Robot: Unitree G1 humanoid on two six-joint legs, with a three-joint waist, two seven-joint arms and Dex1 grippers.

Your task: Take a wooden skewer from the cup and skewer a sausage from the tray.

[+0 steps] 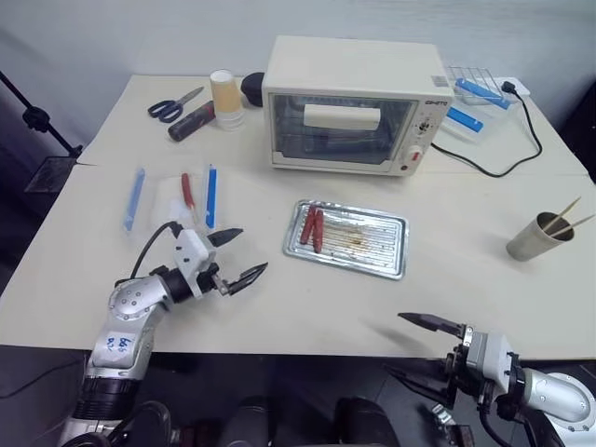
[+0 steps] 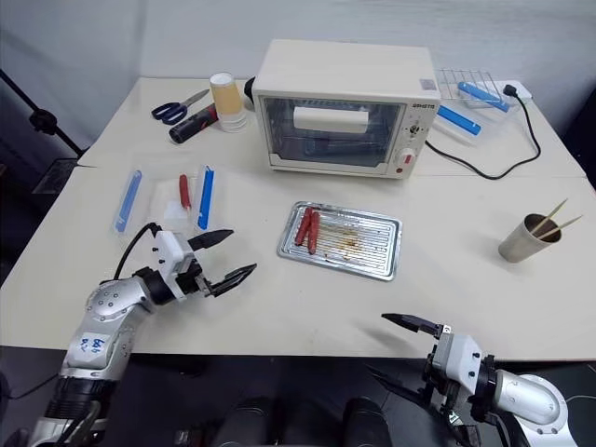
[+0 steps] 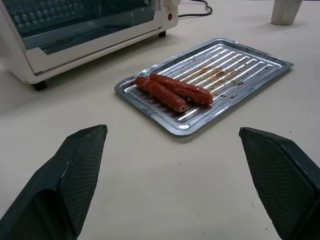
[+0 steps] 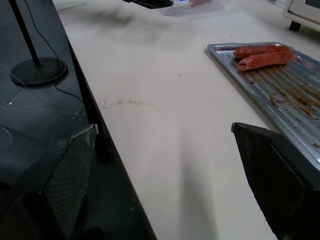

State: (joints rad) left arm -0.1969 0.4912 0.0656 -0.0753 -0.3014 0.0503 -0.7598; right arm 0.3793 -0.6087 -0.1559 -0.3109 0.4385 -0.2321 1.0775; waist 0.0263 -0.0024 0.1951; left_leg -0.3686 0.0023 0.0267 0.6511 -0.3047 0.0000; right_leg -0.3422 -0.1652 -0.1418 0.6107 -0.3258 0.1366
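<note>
The tray (image 1: 372, 244) lies near the middle of the cream table (image 1: 279, 307), with bare tabletop on every side of it. Two sausages (image 1: 312, 228) are seen side by side at its left end, close to the rim; the rest of the ridged base is stained but unoccupied. The toaster oven (image 1: 354, 102) stands behind the tray, apart from it. The cup (image 1: 534, 238) is placed well to the right, near the table's right edge, with wooden skewers (image 1: 564, 217) leaning out of it. The left gripper (image 1: 240, 256) is held above the table left of the tray, its fingers spread wide and nothing between them. The right gripper (image 1: 419, 346) is held at the table's near edge, fingers likewise spread and empty.
</note>
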